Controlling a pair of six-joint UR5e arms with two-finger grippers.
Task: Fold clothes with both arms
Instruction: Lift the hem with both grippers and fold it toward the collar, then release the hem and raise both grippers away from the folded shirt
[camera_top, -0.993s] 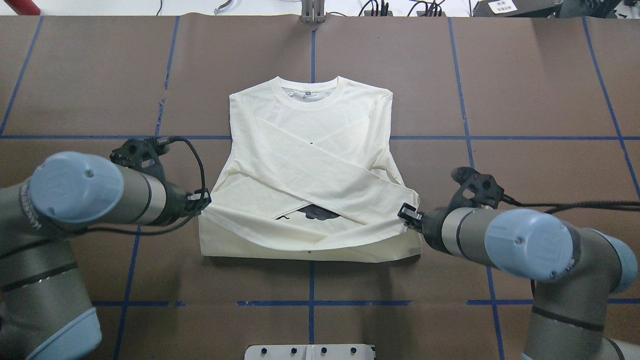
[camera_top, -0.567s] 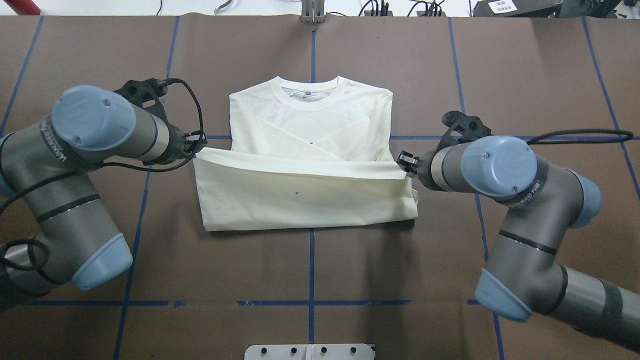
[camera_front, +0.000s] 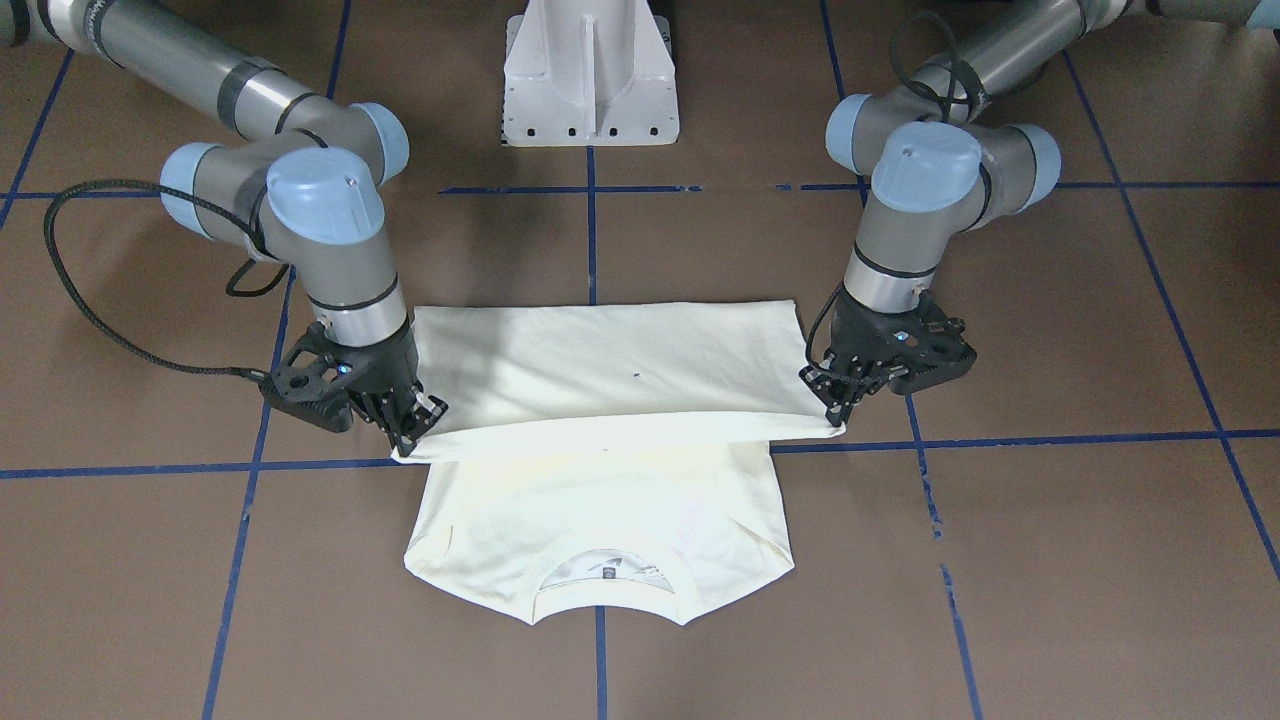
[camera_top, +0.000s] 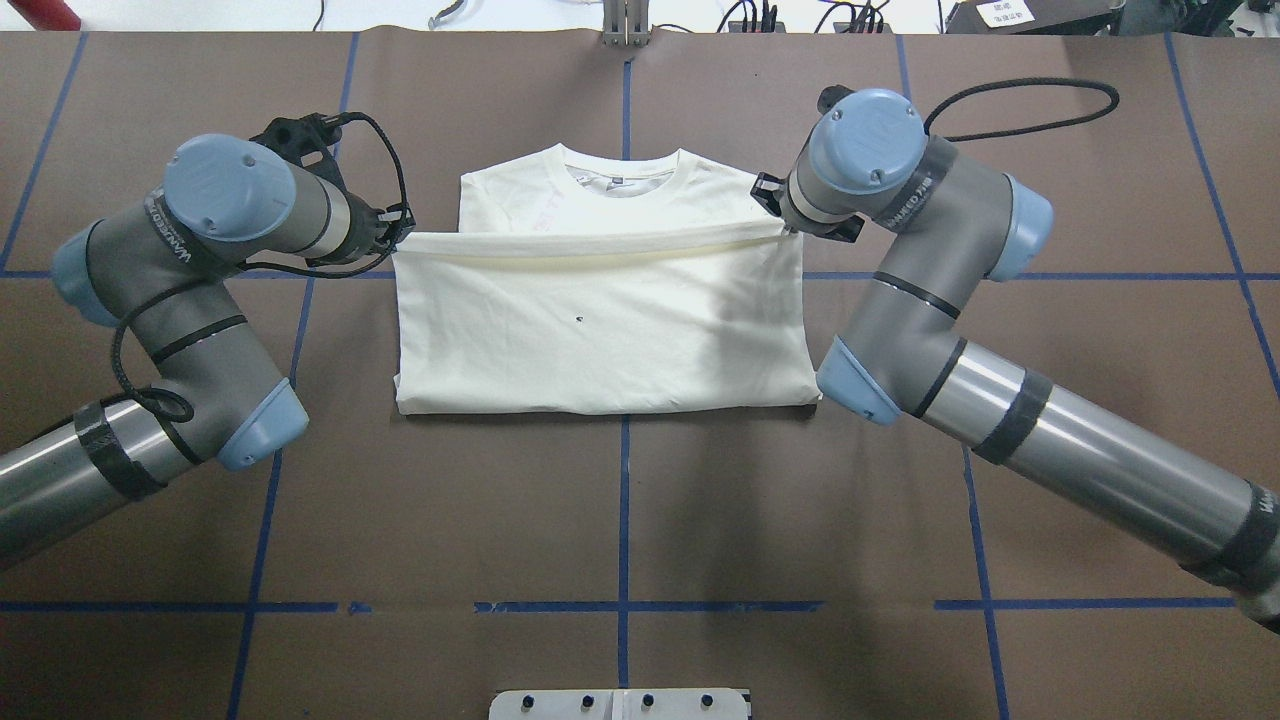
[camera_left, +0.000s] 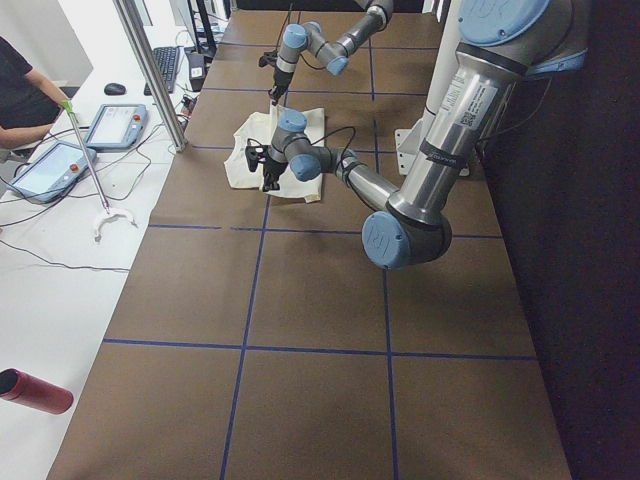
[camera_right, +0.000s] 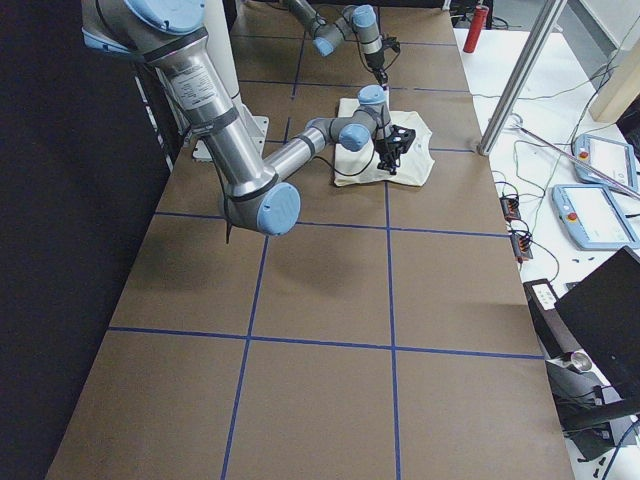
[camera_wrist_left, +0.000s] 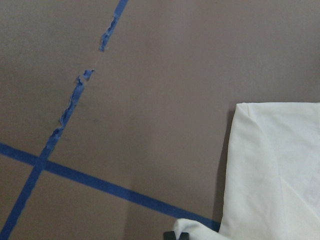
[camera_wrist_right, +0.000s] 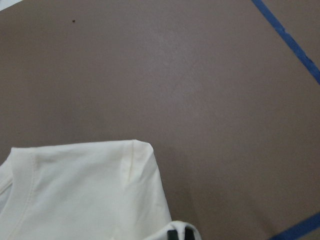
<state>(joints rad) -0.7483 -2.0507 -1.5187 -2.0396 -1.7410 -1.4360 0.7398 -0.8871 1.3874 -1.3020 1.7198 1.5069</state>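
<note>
The cream-white shirt (camera_top: 600, 330) lies in the middle of the table, its near half doubled over toward the collar (camera_top: 620, 175). My left gripper (camera_top: 400, 232) is shut on the left corner of the lifted hem, and my right gripper (camera_top: 775, 215) is shut on the right corner. The hem hangs stretched between them just short of the shoulders. From the front, the left gripper (camera_front: 835, 415) and the right gripper (camera_front: 410, 435) hold the edge slightly above the shirt (camera_front: 600, 380). Each wrist view shows a shoulder corner (camera_wrist_left: 275, 165) (camera_wrist_right: 85, 190) lying flat. The print is hidden.
The white pedestal base (camera_front: 590, 75) stands at the robot's side of the table. Blue tape lines (camera_top: 622, 500) grid the brown tabletop. Beyond the far edge, tablets lie on a white side surface; a metal post (camera_left: 150, 70) rises there.
Both grippers have carried the hem from the near edge up toward the collar. The folded layer now covers the crossed sleeves and the black print.
</note>
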